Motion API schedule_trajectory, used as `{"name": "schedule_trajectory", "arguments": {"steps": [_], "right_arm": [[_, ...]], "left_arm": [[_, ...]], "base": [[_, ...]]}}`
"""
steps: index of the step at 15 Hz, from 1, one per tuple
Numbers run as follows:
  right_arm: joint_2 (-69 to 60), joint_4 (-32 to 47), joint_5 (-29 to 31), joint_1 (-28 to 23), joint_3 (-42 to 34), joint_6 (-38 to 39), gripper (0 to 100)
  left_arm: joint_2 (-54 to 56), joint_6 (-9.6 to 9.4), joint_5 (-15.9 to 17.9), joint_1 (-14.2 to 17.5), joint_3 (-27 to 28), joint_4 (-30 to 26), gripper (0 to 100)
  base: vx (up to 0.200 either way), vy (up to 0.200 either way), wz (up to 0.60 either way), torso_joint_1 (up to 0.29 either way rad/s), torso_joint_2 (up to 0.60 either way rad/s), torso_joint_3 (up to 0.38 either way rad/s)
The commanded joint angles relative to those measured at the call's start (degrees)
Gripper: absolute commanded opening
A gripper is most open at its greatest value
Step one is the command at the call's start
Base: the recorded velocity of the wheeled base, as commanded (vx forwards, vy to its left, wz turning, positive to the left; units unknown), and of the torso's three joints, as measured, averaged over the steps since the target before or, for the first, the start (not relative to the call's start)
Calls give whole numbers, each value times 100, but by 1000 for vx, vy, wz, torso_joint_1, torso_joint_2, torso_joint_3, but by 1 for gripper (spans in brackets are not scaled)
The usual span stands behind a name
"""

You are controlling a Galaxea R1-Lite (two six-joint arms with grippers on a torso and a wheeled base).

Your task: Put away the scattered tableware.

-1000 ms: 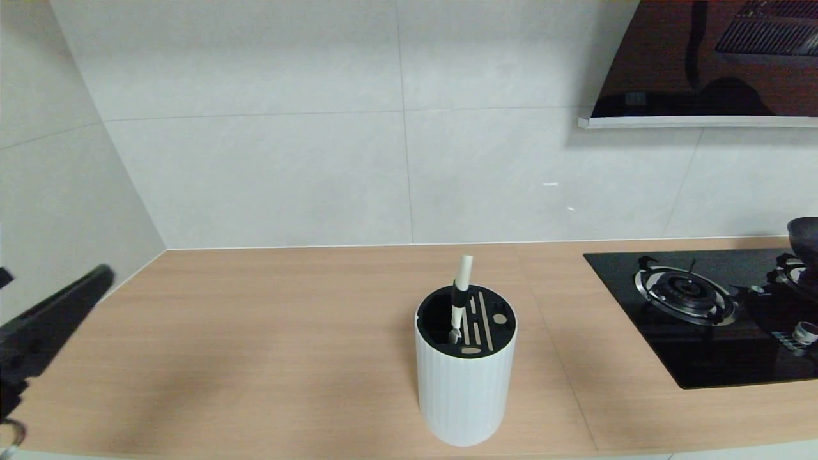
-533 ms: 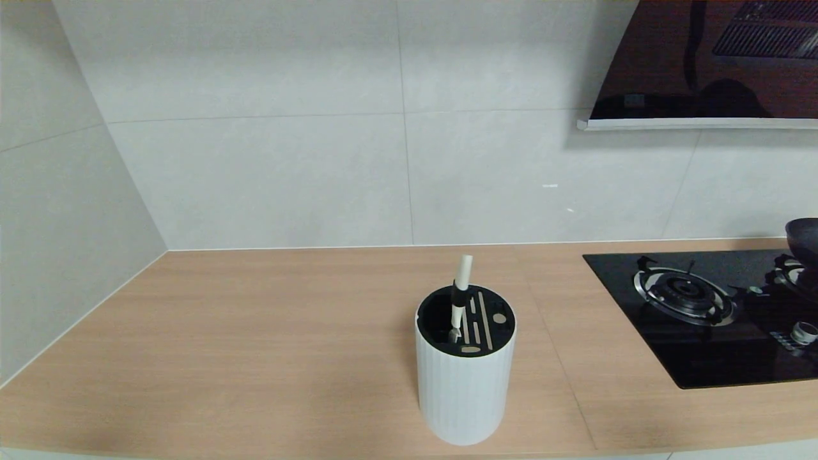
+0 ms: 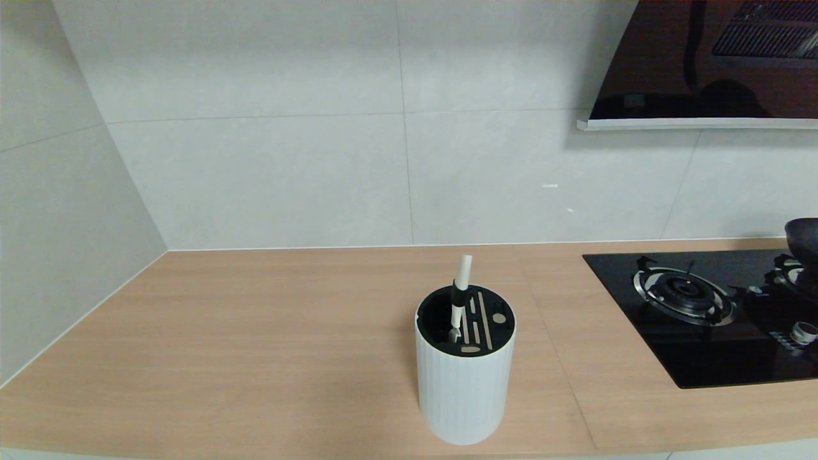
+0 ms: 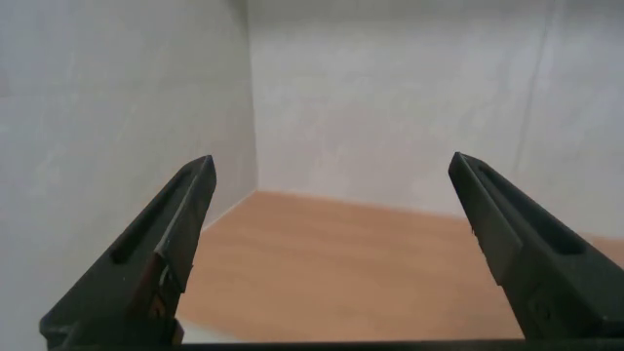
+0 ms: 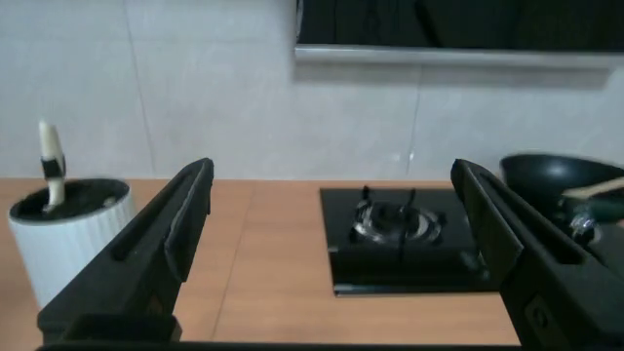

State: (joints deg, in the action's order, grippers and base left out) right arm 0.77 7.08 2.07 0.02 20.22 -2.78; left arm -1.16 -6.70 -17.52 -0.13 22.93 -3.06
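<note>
White-handled utensil with a black band [image 3: 461, 284] stands in the white ribbed cylindrical holder [image 3: 464, 390], in the open compartment on the 9 o'clock side of its black slotted top, handle leaning slightly toward 1 o'clock. What kind of utensil it is cannot be told; the working end is down in the well. The holder sits on the light wooden countertop [image 3: 255, 332] at about 6 o'clock in the head view. The black glass gas hob [image 3: 696, 313] is well apart at 3 o'clock.

Change: one second ago the left arm's dark fingers showed at the 9 o'clock edge of the head view. Half a second ago they had pulled back off that edge, and they have not come back. Holder and utensil have not shifted across the three head frames.

Reading: this looks like a retreat after a drop-off, so placement of this piece is judged done. The utensil is free-standing and nothing is touching it.

Left gripper [image 4: 331, 164]: fingers spread wide, nothing between them, nothing touched. It is raised over the countertop, facing the corner of the tiled walls.

Right gripper [image 5: 331, 168]: fingers likewise spread wide, holding nothing, touching nothing. Holder and utensil lie beyond one finger in its wrist view, the hob straight ahead.
</note>
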Motion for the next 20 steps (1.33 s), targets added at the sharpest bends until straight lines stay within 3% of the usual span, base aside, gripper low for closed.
{"name": "schedule_trajectory", "arguments": {"steps": [1, 2, 4, 6, 7, 11, 12, 20], "right_arm": [[-77, -102, -40, -11, -906, -21, 100], [-77, -339, -67, -11, -1231, -21, 100], [-77, -990, -365, -11, -1873, -21, 100], [-77, -954, -524, -11, -2022, -3, 100], [-77, -735, -541, -11, -2022, -21, 100], [-77, -664, -541, -11, -2022, -3, 100], [-77, -664, -541, -11, -2022, -3, 100], [-77, -664, -568, -11, -2022, 67, 100]], "left_arm": [[116, 3, 249, 31, -658, 25, 100], [116, 11, 310, 31, -1045, 77, 100], [116, -6, 451, 31, -1774, 798, 100], [116, 46, 899, 31, -2170, 974, 100], [116, 90, 926, 31, -2293, 939, 100], [116, 442, 1453, 22, -2293, 508, 100], [107, 618, 1805, 5, -2293, 280, 100], [116, 627, 1805, 5, -2293, 315, 100]], "base": [[0, 0, 0, 0, 0, 0], [0, 0, 0, 0, 0, 0], [0, 0, 0, 0, 0, 0], [0, 0, 0, 0, 0, 0], [0, 0, 0, 0, 0, 0], [0, 0, 0, 0, 0, 0], [0, 0, 0, 0, 0, 0], [0, 0, 0, 0, 0, 0]]}}
